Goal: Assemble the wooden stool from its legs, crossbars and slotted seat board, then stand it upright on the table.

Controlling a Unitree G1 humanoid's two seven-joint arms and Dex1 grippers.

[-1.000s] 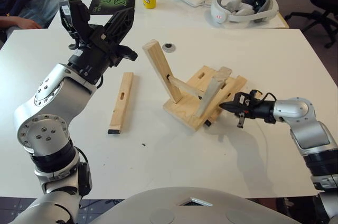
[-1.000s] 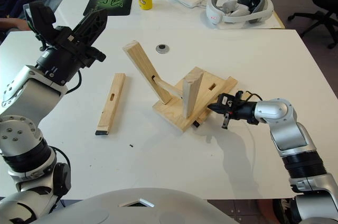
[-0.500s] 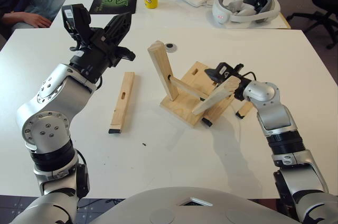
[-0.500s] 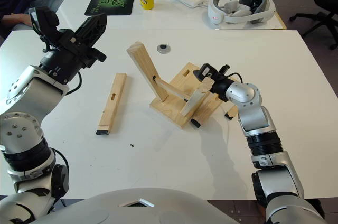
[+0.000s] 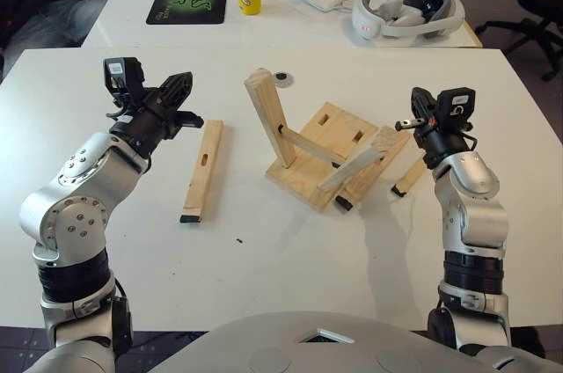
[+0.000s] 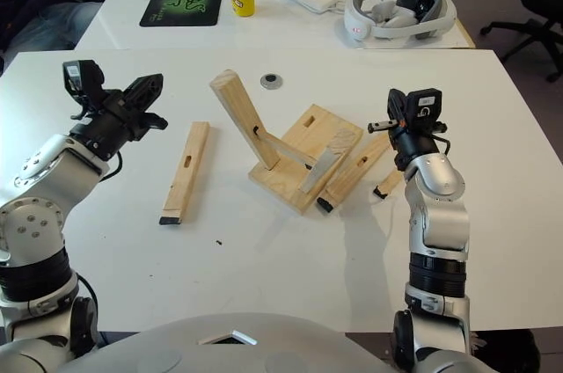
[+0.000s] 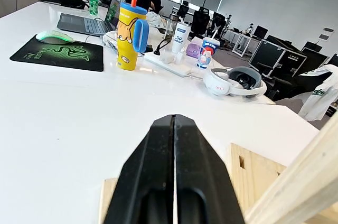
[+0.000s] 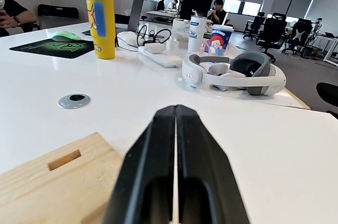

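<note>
Hovering closed and empty, left gripper [image 7: 174,122] at 9 o'clock, right gripper [image 8: 176,110] at 3 o'clock, flanking half-built seat board [image 5: 330,127], probably for regrasp.

White rectangular table [image 5: 290,250] carries stool parts.
- Left of centre: long pale wooden leg with slot and black foot cap [image 5: 202,171], flat, well apart from other pieces.
- Centre: square pale wooden seat board with slots [image 5: 332,131], lying on tabletop.
- Second pale wooden leg with black cap [image 6: 356,169] flat against board's right edge.
- Short wooden bar [image 6: 387,184] just right of it.
- Grey round grommet [image 5: 281,76] in tabletop behind board.
- Tiny dark speck [image 5: 238,239] near front.
</note>
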